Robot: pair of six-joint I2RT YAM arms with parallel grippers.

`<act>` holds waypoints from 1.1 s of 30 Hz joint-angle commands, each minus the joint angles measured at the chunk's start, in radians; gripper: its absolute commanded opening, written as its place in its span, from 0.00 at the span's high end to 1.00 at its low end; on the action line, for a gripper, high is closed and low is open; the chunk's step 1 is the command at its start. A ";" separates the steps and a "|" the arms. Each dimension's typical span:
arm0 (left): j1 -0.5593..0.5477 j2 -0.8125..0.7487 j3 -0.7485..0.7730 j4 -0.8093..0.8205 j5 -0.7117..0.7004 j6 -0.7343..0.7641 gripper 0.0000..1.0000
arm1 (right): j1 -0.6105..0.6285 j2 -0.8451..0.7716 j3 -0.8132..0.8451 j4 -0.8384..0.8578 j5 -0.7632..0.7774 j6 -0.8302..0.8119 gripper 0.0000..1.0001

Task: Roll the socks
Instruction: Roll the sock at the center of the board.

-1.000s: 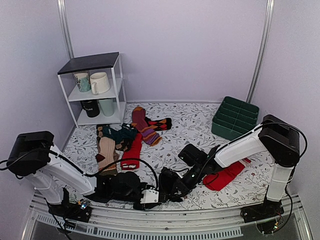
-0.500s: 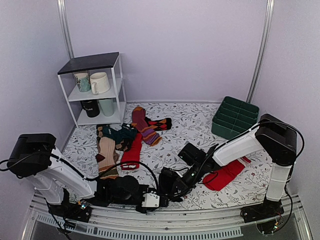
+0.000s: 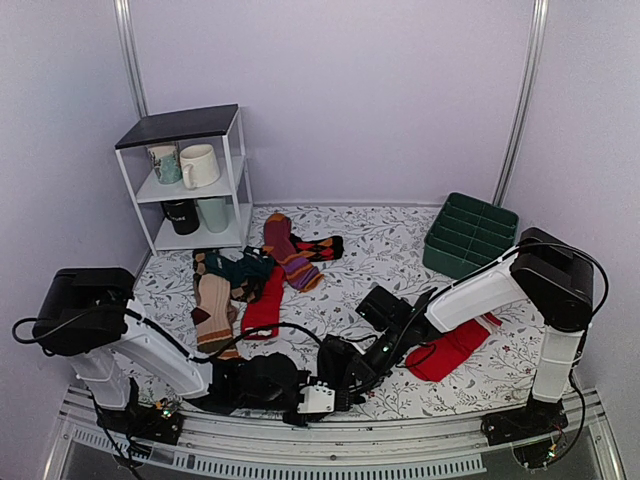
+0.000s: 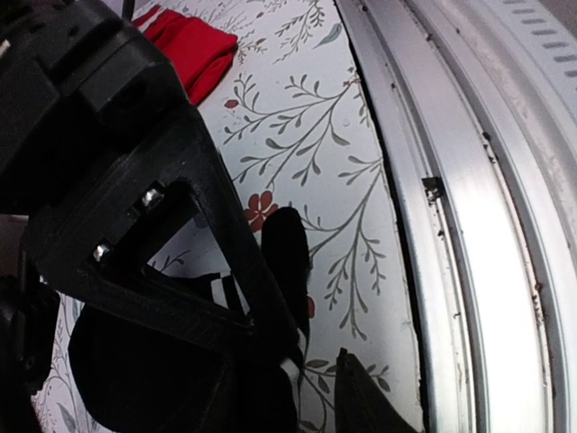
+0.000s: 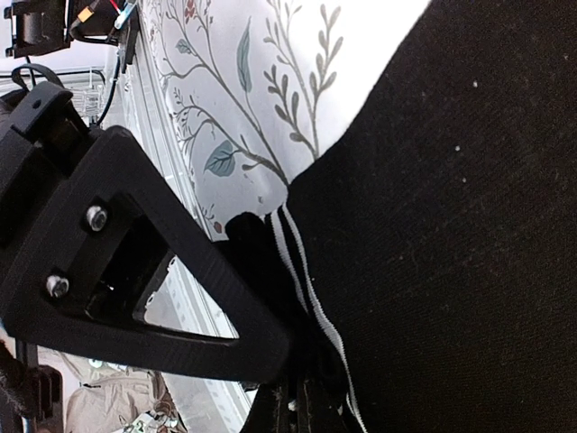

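Note:
The black socks [image 3: 340,362] lie at the table's front centre, hard to tell apart from the black grippers above them. In the right wrist view the black fabric [image 5: 451,225] fills the right half of the frame, with thin white cuff stripes running into my right gripper [image 5: 306,397], which is shut on the cuff; it also shows in the top view [image 3: 352,372]. My left gripper [image 4: 317,361] is open, with bare table showing between its fingers. A black striped sock edge [image 4: 287,257] lies against one finger. In the top view the left gripper [image 3: 330,388] is right beside the right one.
A big red sock [image 3: 450,350] lies right of the right gripper and shows in the left wrist view [image 4: 194,41]. Several other socks [image 3: 240,285] lie at mid-left, a mug shelf [image 3: 190,180] at back left, a green bin [image 3: 470,235] at back right. A metal rail [image 4: 469,225] borders the near edge.
My left arm has slid right along the front edge, bringing its gripper up against the socks and the right gripper. The right gripper has hardly moved.

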 commanded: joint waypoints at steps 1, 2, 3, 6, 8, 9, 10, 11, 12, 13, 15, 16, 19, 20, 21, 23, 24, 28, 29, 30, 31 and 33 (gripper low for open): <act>0.004 0.040 0.030 -0.105 -0.011 -0.038 0.67 | 0.003 0.068 -0.052 -0.137 0.117 0.015 1.00; 0.005 0.041 0.028 -0.112 -0.013 -0.044 0.68 | 0.002 0.070 -0.052 -0.135 0.117 0.015 1.00; 0.006 0.039 0.023 -0.114 -0.013 -0.050 0.69 | 0.002 0.071 -0.053 -0.132 0.116 0.017 1.00; 0.013 0.038 0.015 -0.133 -0.004 -0.071 0.86 | 0.003 0.076 -0.054 -0.131 0.114 0.018 1.00; 0.015 0.036 0.014 -0.151 0.001 -0.086 0.89 | 0.002 0.078 -0.056 -0.128 0.113 0.017 1.00; 0.016 0.034 0.010 -0.153 -0.003 -0.095 0.85 | 0.002 0.077 -0.058 -0.127 0.112 0.018 1.00; 0.016 0.026 -0.001 -0.150 -0.006 -0.107 0.81 | 0.002 0.077 -0.058 -0.126 0.113 0.018 1.00; 0.015 0.014 -0.017 -0.137 -0.003 -0.112 0.77 | 0.003 0.077 -0.060 -0.125 0.113 0.018 1.00; 0.015 0.000 -0.031 -0.126 -0.004 -0.117 0.74 | 0.003 0.077 -0.060 -0.123 0.112 0.018 1.00; 0.016 -0.012 -0.044 -0.120 -0.004 -0.123 0.72 | 0.003 0.079 -0.063 -0.121 0.112 0.019 1.00; 0.015 -0.027 -0.056 -0.121 -0.009 -0.128 0.69 | 0.003 0.081 -0.065 -0.115 0.110 0.021 1.00; 0.015 -0.032 -0.058 -0.123 -0.010 -0.129 0.69 | 0.003 0.083 -0.067 -0.113 0.109 0.022 1.00; 0.013 -0.037 -0.062 -0.124 -0.017 -0.134 0.69 | 0.003 0.085 -0.067 -0.112 0.110 0.024 1.00; 0.013 -0.040 -0.065 -0.119 -0.018 -0.135 0.69 | 0.002 0.085 -0.068 -0.112 0.111 0.024 1.00; 0.012 -0.041 -0.067 -0.112 -0.017 -0.135 0.70 | 0.002 0.085 -0.068 -0.111 0.111 0.024 1.00; 0.012 -0.038 -0.068 -0.098 -0.010 -0.134 0.74 | 0.002 0.087 -0.071 -0.106 0.110 0.026 1.00; 0.012 -0.033 -0.065 -0.094 -0.007 -0.133 0.76 | 0.003 0.088 -0.070 -0.104 0.109 0.027 1.00; 0.012 -0.006 -0.041 -0.095 -0.002 -0.130 0.89 | 0.003 0.088 -0.073 -0.101 0.108 0.030 1.00; 0.012 -0.002 -0.039 -0.092 -0.001 -0.131 0.95 | 0.002 0.088 -0.074 -0.099 0.109 0.030 1.00; 0.012 0.001 -0.037 -0.089 -0.002 -0.132 1.00 | 0.003 0.087 -0.074 -0.097 0.109 0.031 1.00; 0.012 0.001 -0.037 -0.087 -0.002 -0.136 1.00 | 0.002 0.087 -0.074 -0.095 0.110 0.032 1.00; 0.013 0.000 -0.038 -0.090 0.001 -0.153 1.00 | 0.002 0.083 -0.075 -0.087 0.116 0.035 1.00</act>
